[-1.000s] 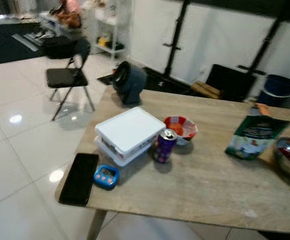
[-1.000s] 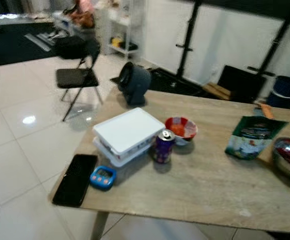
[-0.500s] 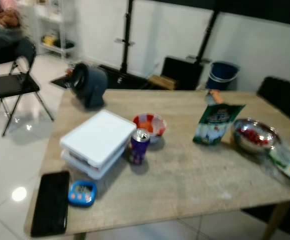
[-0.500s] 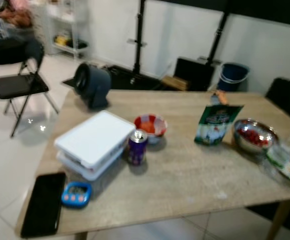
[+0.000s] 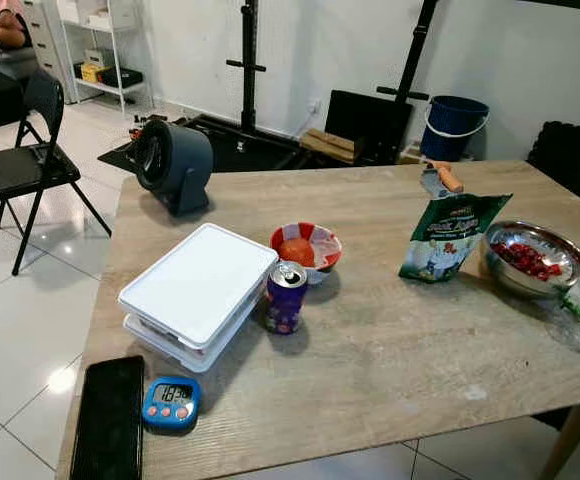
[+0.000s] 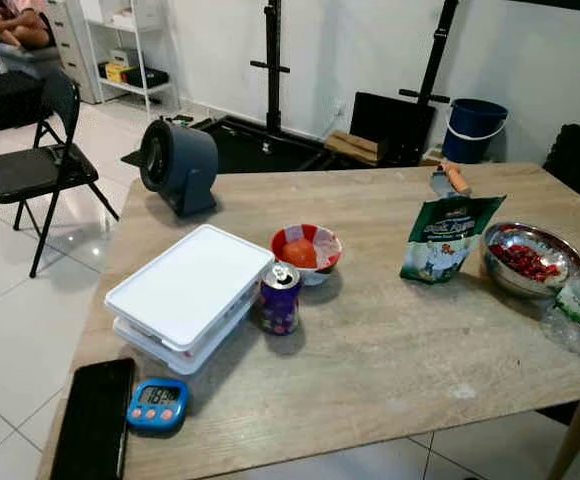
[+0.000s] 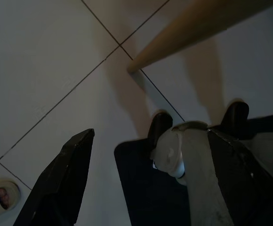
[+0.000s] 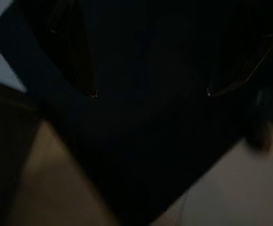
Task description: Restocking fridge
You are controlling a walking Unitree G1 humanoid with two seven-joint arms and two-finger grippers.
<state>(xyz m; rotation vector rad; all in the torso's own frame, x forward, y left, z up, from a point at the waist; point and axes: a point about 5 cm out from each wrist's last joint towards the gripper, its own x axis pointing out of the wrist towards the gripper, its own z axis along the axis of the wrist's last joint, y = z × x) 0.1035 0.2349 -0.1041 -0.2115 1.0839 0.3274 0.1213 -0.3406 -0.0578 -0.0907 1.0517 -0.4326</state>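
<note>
Pale wood counter [image 5: 390,360] before you carries a purple can [image 5: 286,297] beside a white box [image 5: 198,290]; white tiled floor [image 5: 15,330] around. Left pincer [image 7: 150,183] hangs wide over tiles; right pincer's [image 8: 150,94] spread I cannot tell.

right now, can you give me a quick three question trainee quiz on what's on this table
1. True or false: the purple drink can stands upright between the white lidded plastic container and the red and white bowl.
2. Which lies nearest the black phone? A) blue digital timer B) green standing pouch C) grey round fan
3. Fill in: the steel bowl holds ___ pieces of food.

Key: 1 true; 2 A; 3 red
</note>
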